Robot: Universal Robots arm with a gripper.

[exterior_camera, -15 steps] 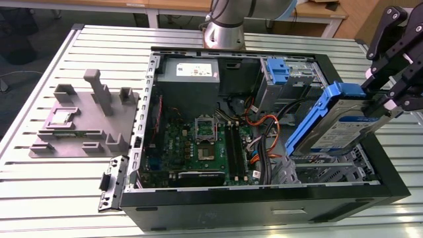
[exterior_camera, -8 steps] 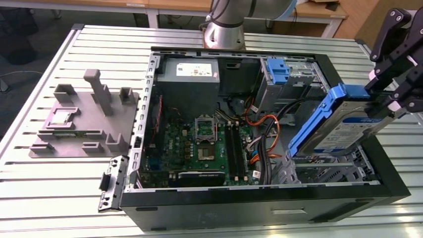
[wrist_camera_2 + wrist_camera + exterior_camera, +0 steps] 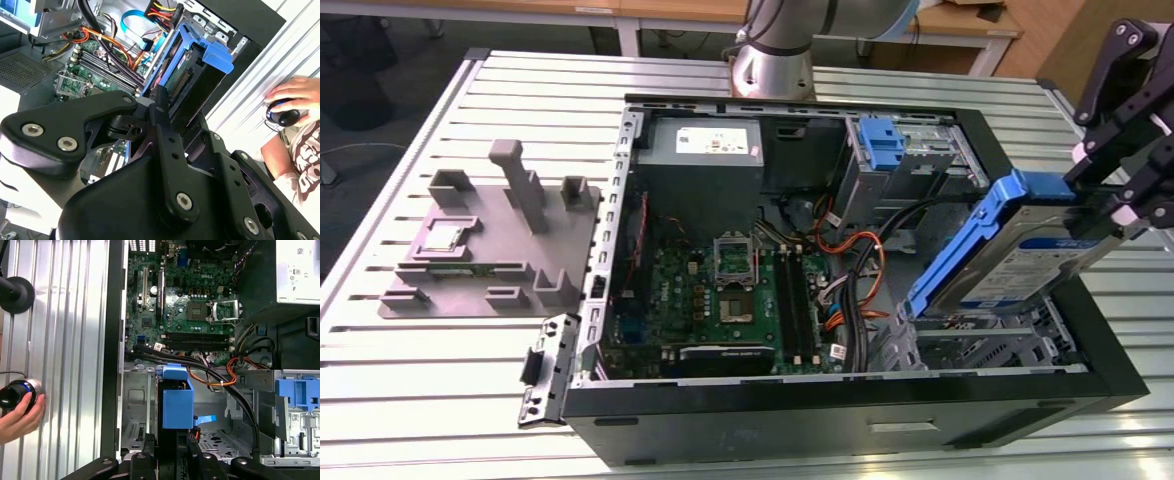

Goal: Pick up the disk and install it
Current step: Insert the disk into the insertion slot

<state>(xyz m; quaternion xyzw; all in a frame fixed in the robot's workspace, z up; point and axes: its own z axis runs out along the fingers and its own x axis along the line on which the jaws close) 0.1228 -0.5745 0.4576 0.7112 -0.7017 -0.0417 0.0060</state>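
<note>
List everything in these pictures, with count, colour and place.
disk: one, silver in blue frame, tilted over the drive bay
computer case: one, black, open, on table
motherboard: one, green, inside case
power supply: one, grey, case's far end
blue bracket: one, in the far bay
fixture block: one, grey, exterior view's left
table: one, silver, slatted
person's hand: one, on a dark round device
gripper: one, black, shut on the disk

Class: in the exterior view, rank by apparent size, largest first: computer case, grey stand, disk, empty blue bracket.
1. computer case.
2-3. grey stand and disk look close; the gripper holds the disk raised, so unranked.
4. blue bracket.
</note>
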